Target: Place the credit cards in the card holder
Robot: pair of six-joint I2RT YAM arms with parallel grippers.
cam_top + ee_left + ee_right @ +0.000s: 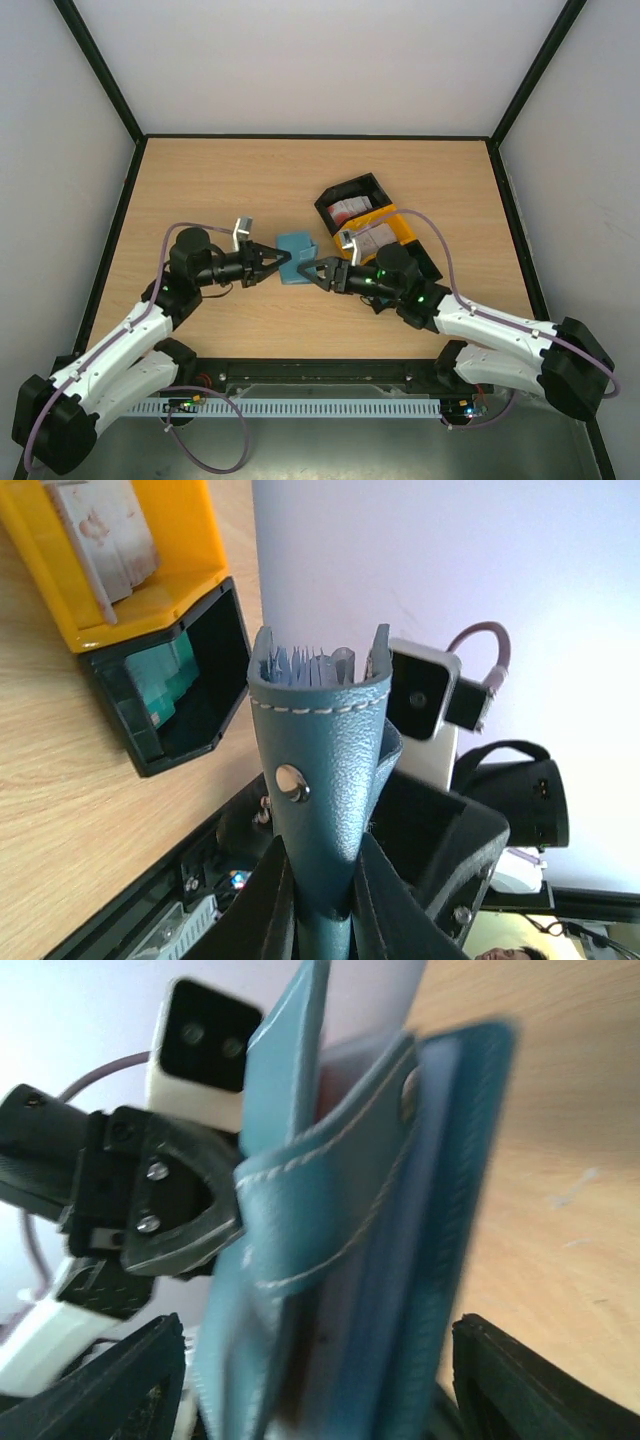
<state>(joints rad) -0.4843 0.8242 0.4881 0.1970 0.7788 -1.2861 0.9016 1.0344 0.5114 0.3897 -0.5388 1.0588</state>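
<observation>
Mid-frame, our left gripper [284, 259] clamps the card holder [299, 248] while our right gripper [306, 271] gapes wide open around it.

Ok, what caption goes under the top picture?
Left gripper holds the blue card holder; the open right gripper straddles it.

The black bin [345, 187] is sitting toward one o'clock from the middle of the wooden table [230, 180], the yellow bin [402, 233] lying against its four o'clock side.

Light wooden tabletop [250, 180] within plain white walls [320, 60], black frame strips [100, 68] along the corners.
</observation>
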